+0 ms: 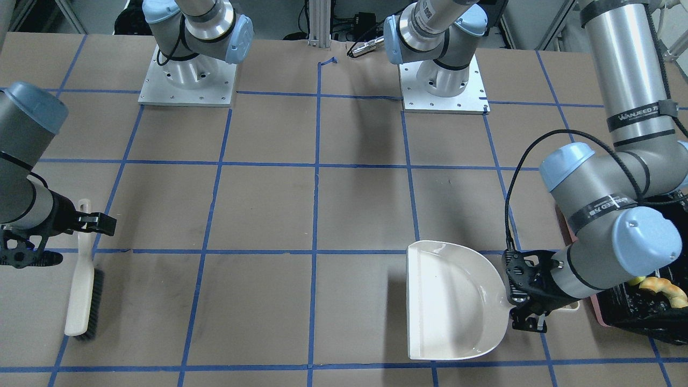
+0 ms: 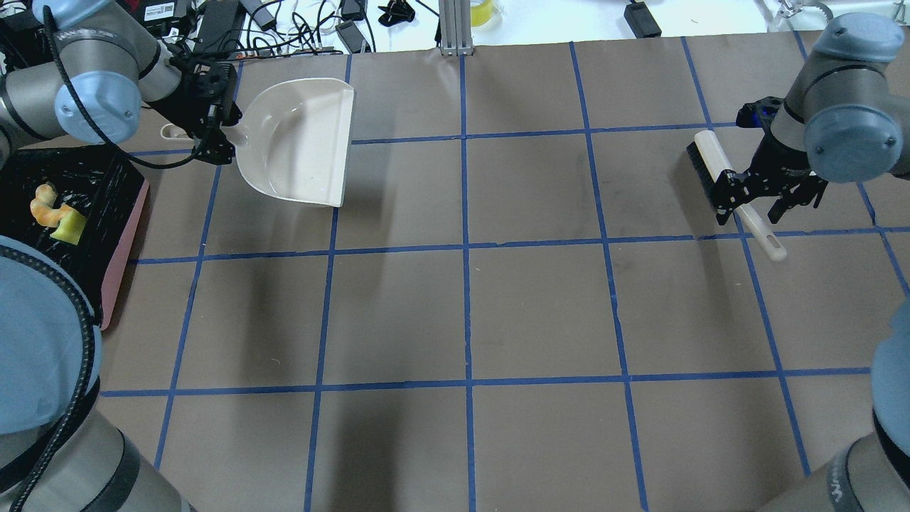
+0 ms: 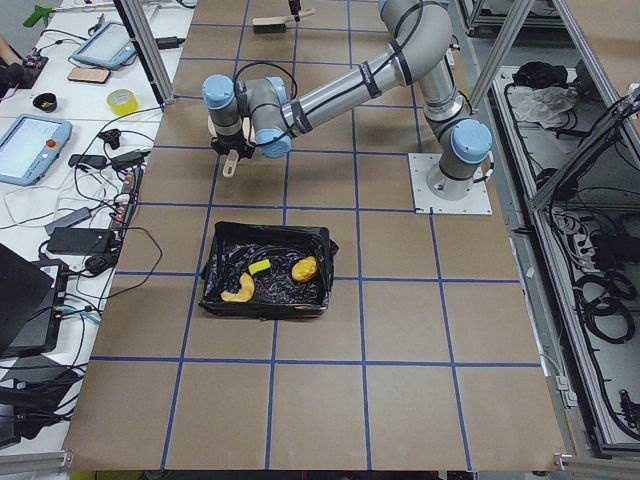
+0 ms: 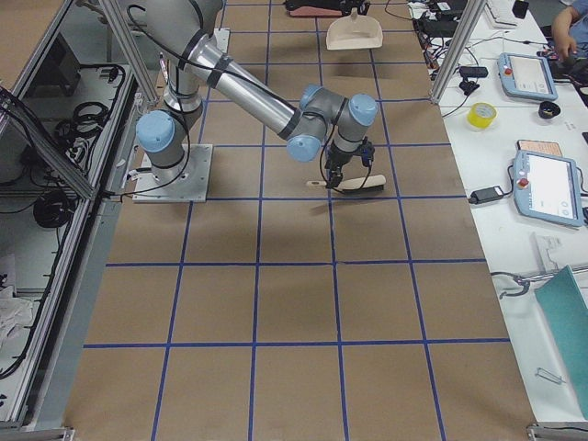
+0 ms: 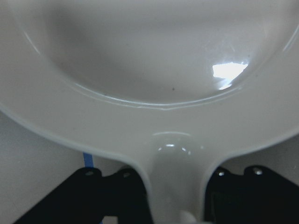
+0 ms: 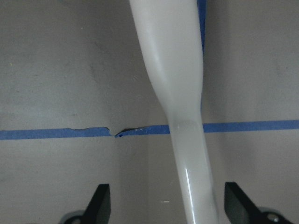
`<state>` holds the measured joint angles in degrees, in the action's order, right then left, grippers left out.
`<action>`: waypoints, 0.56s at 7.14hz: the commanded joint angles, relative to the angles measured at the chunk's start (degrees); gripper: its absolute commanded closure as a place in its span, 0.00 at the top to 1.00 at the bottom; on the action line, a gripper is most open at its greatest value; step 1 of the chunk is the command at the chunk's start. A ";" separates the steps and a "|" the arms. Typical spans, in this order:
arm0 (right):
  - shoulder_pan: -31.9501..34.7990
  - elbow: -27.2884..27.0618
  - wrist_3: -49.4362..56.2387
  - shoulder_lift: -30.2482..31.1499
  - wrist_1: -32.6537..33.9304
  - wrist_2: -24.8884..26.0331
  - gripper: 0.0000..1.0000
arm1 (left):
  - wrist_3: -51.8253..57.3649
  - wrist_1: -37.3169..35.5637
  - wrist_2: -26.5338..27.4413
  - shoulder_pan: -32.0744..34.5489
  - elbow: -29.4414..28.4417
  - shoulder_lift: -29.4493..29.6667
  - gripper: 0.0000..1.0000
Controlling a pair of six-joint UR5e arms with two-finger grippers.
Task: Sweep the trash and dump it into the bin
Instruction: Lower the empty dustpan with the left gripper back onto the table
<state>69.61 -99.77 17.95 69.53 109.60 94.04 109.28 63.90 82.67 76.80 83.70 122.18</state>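
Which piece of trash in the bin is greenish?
The sponge wedge, yellow-green; the curved pastry and the round lump beside it are golden-brown.

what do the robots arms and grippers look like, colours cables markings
The left arm and right arm are silver-grey tubes with pale blue joint caps. Black bands with white lettering wrap the left arm, and a black cable loops to its wrist. The left gripper and right gripper are black, skeletal two-finger units.
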 commanded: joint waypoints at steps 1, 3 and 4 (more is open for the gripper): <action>0.09 2.19 -0.46 3.13 -6.03 -0.09 0.91 | -0.21 -1.58 3.28 1.86 -0.03 2.01 0.00; 0.26 4.23 -0.54 9.18 -9.82 0.00 1.00 | -1.96 -2.11 3.55 3.09 0.32 2.80 0.00; 0.61 4.14 -1.50 12.61 -10.80 -0.09 1.00 | -3.19 -2.28 4.68 3.62 0.41 3.33 0.00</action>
<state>69.91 -95.98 17.21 77.93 100.73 93.97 107.53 61.85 86.38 79.64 83.91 124.92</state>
